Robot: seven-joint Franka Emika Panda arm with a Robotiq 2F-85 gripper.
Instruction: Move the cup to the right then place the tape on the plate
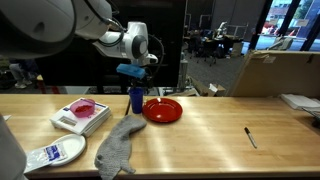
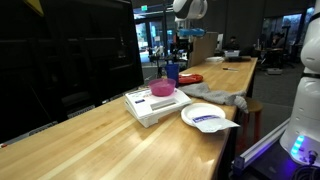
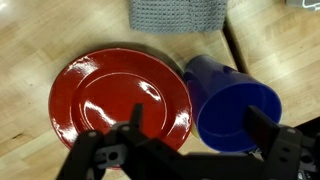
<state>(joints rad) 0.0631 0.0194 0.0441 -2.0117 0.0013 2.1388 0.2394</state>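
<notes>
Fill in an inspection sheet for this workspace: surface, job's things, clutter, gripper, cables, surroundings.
Surface: long light wooden tabletop; no spills seen.
Job's things: tall dark blue plastic cup upright, close beside the round glossy red plate, which holds nothing; pink bowl on a flat white box.
Clutter: crumpled grey knitted cloth; white plate with a packet; black pen.
Gripper: Robotiq gripper open, above the cup, holding nothing.
Cables: black ones at the robot's base.
Surroundings: cardboard box; dim office behind.
</notes>
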